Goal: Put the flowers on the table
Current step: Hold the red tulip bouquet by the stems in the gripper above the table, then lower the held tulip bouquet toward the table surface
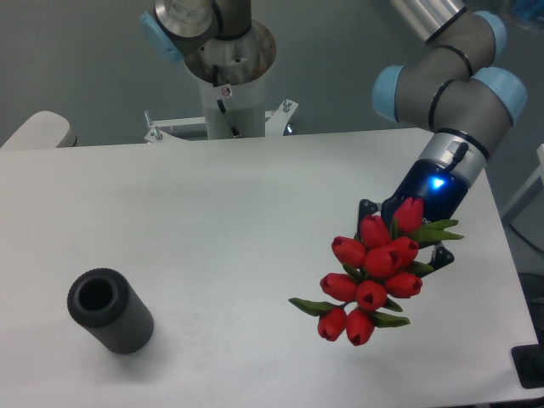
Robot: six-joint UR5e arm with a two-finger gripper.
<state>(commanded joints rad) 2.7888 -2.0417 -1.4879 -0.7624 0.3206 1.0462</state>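
Observation:
The flowers (374,272), a bunch of red tulips with green leaves, hang at the right side of the white table (255,221), blooms tipped toward the camera and the table's front edge. Their stems run up and back out of sight into my gripper (405,231), which sits right behind the top blooms. Only its black body corners and a blue-lit wrist show, and the fingers are covered by the blooms. The bunch looks held well above the tabletop, with the gripper shut on its stems.
A dark grey ribbed cylinder (110,310) stands upright at the front left of the table. The arm's white base column (229,85) stands at the back edge. A black object (529,367) sits off the front right corner.

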